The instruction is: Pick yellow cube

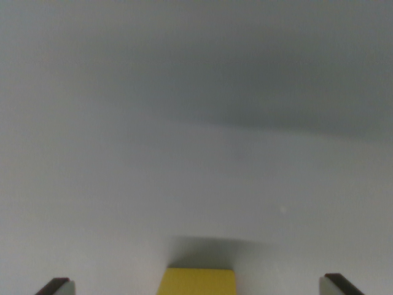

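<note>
The yellow cube shows only as a flat yellow top at the bottom edge of the wrist view, resting on the pale grey surface. A soft shadow lies just beyond it. My gripper is open: one dark fingertip peeks in at the bottom left, the other fingertip at the bottom right. The cube sits between them, roughly centred, with wide gaps on both sides. Most of the cube and the fingers is cut off below the frame.
Plain grey surface fills the rest of the view, darker toward the top. A tiny pale speck lies on it to the right of centre.
</note>
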